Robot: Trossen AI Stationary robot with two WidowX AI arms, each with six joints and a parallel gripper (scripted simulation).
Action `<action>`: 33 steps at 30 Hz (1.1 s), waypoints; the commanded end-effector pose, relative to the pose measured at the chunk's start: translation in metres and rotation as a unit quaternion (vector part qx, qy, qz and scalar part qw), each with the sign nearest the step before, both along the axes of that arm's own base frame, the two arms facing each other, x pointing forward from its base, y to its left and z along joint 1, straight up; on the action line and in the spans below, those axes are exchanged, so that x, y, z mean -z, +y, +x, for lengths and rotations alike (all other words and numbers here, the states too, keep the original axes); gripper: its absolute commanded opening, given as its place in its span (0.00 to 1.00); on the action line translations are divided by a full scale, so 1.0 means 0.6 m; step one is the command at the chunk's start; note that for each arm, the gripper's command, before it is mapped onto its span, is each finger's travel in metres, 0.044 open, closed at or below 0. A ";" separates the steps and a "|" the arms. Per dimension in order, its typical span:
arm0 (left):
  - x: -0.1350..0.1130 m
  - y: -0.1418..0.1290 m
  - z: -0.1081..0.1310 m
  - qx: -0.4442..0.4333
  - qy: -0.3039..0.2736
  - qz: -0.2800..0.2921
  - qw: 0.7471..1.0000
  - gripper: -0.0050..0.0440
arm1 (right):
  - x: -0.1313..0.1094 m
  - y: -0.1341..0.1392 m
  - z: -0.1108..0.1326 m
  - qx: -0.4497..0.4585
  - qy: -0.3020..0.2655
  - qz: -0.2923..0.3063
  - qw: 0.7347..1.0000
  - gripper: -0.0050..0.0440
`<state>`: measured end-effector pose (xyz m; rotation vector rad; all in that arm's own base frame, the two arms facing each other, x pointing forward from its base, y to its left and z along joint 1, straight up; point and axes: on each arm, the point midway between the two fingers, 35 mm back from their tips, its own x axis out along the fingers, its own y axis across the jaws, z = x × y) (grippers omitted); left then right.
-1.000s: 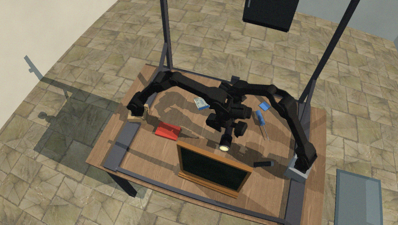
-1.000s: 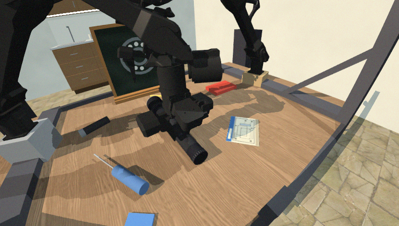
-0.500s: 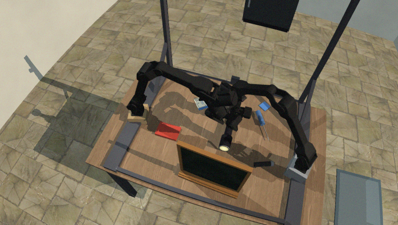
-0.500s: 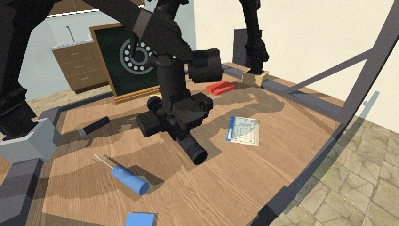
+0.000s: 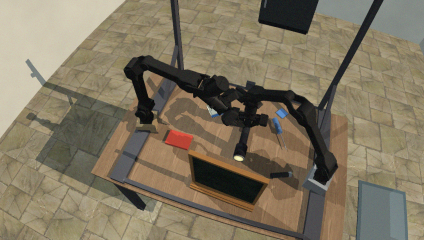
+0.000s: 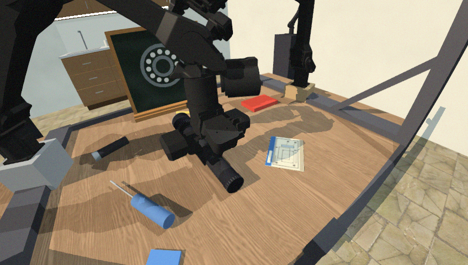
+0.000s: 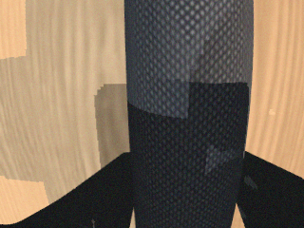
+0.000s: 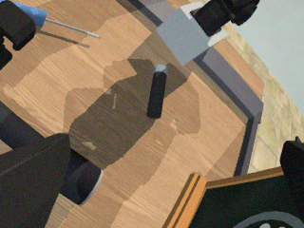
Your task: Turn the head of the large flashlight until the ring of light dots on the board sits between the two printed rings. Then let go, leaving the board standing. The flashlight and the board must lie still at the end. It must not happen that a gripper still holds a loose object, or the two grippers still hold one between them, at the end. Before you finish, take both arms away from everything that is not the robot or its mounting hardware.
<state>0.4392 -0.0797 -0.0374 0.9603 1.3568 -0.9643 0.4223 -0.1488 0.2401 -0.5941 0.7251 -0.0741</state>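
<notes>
The large black flashlight (image 5: 244, 139) (image 6: 226, 175) (image 7: 187, 71) points at the board, and its lit head (image 5: 239, 155) (image 8: 87, 182) is just short of it. My left gripper (image 5: 249, 118) (image 6: 206, 144) (image 7: 183, 161) is shut on the flashlight's knurled body. My right gripper (image 5: 229, 114) (image 8: 180, 149) is open and empty; it hangs above and beside the flashlight, clear of the head. The wood-framed dark board (image 5: 226, 167) (image 6: 157, 110) (image 8: 190, 199) stands upright. In the exterior view the light dots (image 6: 148, 69) lie in the band between the two printed rings.
A small flashlight (image 5: 280, 174) (image 6: 110, 147) (image 8: 157, 92), a blue screwdriver (image 5: 278, 124) (image 6: 152, 210), a blue pad (image 5: 281, 113) (image 6: 164, 257), a printed sheet (image 6: 285, 158) and a red block (image 5: 179, 139) (image 6: 258, 102) lie on the table. Frame posts stand at the back corners.
</notes>
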 end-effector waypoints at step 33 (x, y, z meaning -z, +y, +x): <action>-0.022 -0.003 0.009 0.001 -0.015 -0.004 1.000 0.37 | -0.162 0.250 -0.190 -0.048 -0.393 0.291 0.871 1.00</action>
